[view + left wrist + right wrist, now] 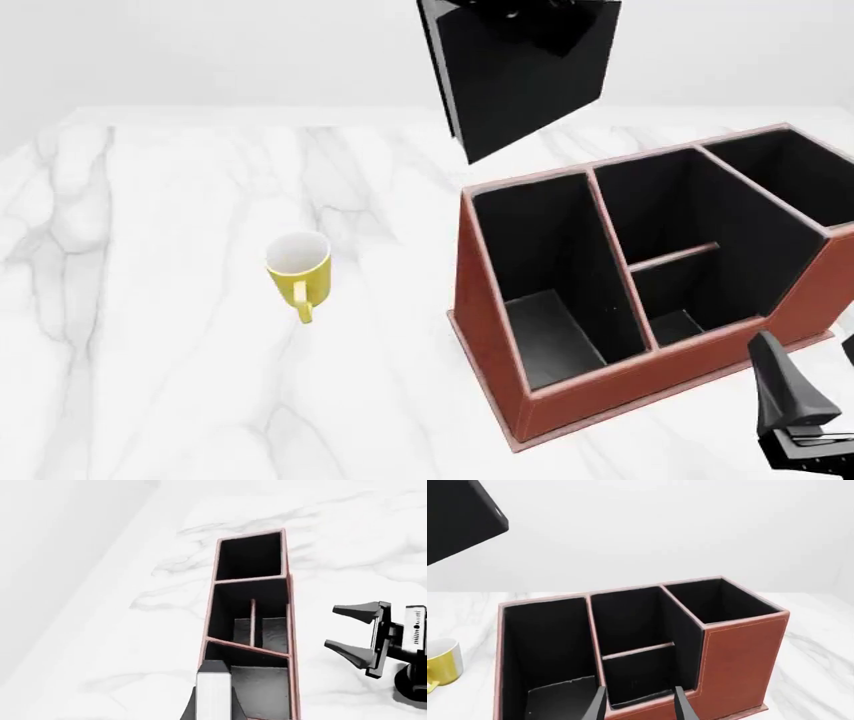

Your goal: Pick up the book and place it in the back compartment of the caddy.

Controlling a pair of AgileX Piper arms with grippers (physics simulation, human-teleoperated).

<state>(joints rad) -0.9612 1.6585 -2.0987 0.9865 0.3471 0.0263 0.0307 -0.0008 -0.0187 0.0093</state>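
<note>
Two grippers are at work here, and only one carries anything. The left gripper (213, 702) has its jaws pinched on the book (523, 75), which hangs high in the air above the caddy (587, 395), tilted and edge-down, probably so its thin side can slip between the dividers. The right gripper (639, 702) stands empty with its jaws parted, low beside the caddy's short front wall, apparently just keeping out of the way. The back compartment (670, 292) lies open and bare below the book, which is not yet over it but nearer the caddy's far left corner. I count one book, one caddy with four cells, and one yellow mug (299, 268) standing well left of the caddy.
</note>
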